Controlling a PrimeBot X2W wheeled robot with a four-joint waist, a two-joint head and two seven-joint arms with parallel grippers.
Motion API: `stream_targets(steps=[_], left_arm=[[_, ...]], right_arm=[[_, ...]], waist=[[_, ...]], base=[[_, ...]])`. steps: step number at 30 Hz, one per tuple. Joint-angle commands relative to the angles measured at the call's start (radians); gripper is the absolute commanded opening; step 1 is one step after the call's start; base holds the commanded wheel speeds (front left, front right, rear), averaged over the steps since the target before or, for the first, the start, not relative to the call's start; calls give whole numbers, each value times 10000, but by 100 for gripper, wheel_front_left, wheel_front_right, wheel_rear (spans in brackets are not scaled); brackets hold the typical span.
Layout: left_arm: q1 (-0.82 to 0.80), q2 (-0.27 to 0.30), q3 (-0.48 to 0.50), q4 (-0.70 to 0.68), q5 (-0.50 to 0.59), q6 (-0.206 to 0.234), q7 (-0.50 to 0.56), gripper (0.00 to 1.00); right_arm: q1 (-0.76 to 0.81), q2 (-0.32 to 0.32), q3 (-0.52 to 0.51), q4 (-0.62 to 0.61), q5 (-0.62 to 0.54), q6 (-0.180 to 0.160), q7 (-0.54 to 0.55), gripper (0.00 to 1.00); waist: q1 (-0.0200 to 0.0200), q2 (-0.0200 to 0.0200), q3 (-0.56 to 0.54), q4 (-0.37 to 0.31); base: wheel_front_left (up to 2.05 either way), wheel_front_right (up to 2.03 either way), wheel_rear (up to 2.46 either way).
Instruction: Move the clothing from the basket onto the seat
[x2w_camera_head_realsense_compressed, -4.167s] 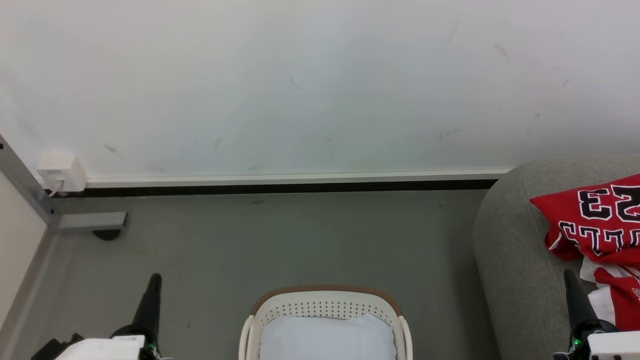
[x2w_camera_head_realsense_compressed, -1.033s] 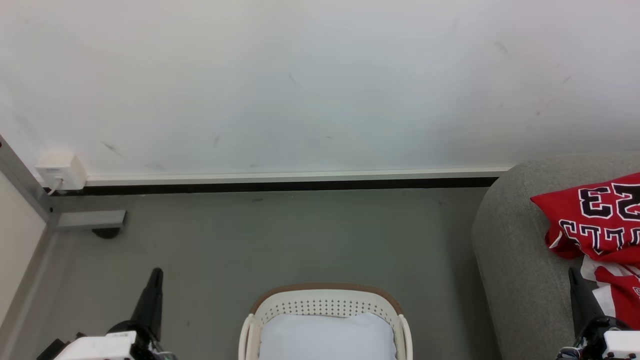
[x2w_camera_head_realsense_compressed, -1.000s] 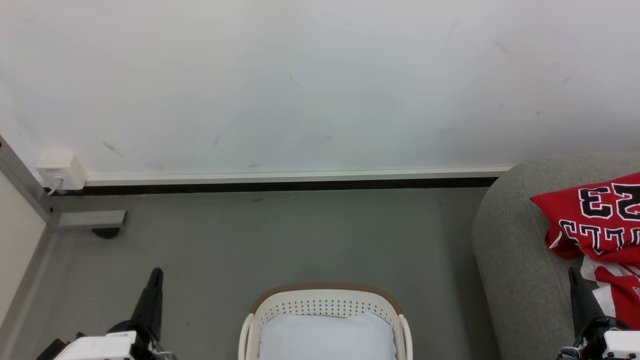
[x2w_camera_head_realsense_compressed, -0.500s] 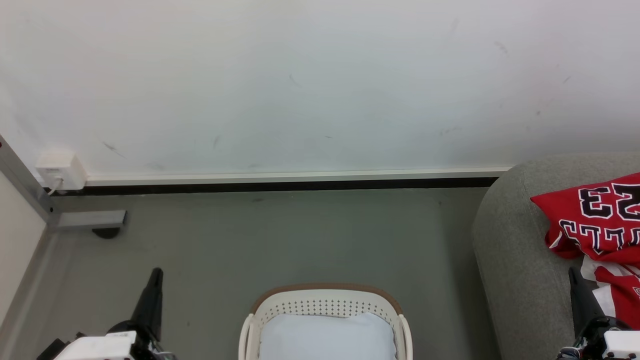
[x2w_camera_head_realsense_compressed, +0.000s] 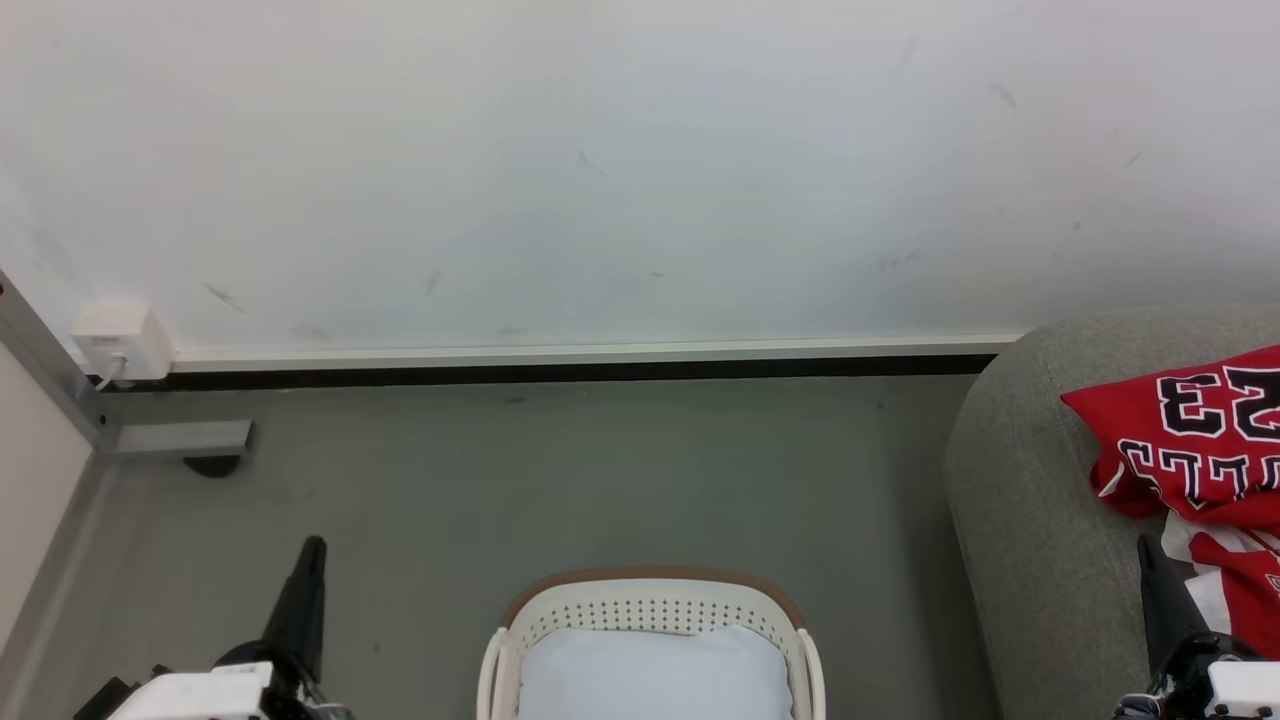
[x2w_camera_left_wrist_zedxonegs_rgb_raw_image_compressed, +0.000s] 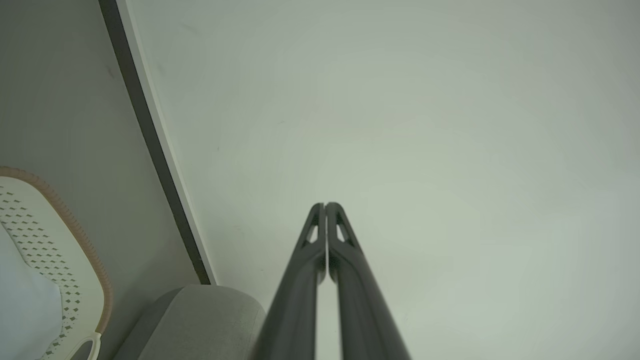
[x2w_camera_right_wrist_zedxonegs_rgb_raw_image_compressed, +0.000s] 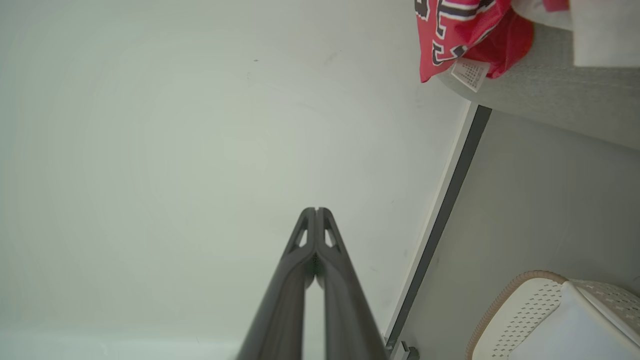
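Note:
The red clothing with white trim and block letters lies piled on the grey seat at the right; the right wrist view shows the clothing and its small white tag on the seat. The cream basket with a brown rim stands on the floor at bottom centre, holding a pale bluish-white cloth. My left gripper points up at the lower left, shut and holding nothing, its fingers pressed together. My right gripper rises beside the clothing, shut and holding nothing, tips together.
A white wall with a pale baseboard runs behind the grey floor. A white socket box and a grey metal frame sit at the far left. The basket and seat corner show in the left wrist view.
Over the last second nothing has moved. Compared with several seconds ago, both grippers have turned slightly but sit in about the same place in the head view.

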Motion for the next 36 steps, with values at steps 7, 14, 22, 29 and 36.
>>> stream_targets(steps=[7,14,22,29,36], left_arm=[[-87,16,17,-25,-140,14,36,0],[-87,16,16,-25,-140,14,36,0],[-87,16,16,-25,-140,14,35,0],[-87,16,16,-26,-140,14,35,0],[-87,16,16,-26,-140,14,35,0]], right_arm=[[-128,10,-45,-34,-70,-21,32,0],[-128,10,-48,-34,-74,-21,35,0],[-129,9,-50,-34,-76,-21,36,0],[-129,12,-52,-34,-78,-21,39,0],[-129,12,-53,-34,-78,-21,41,0]], waist=[[0,0,0,0],[0,0,0,0],[0,0,0,0],[0,0,0,0],[0,0,0,0]], base=[[0,0,0],[0,0,0],[0,0,0],[0,0,0],[0,0,0]])
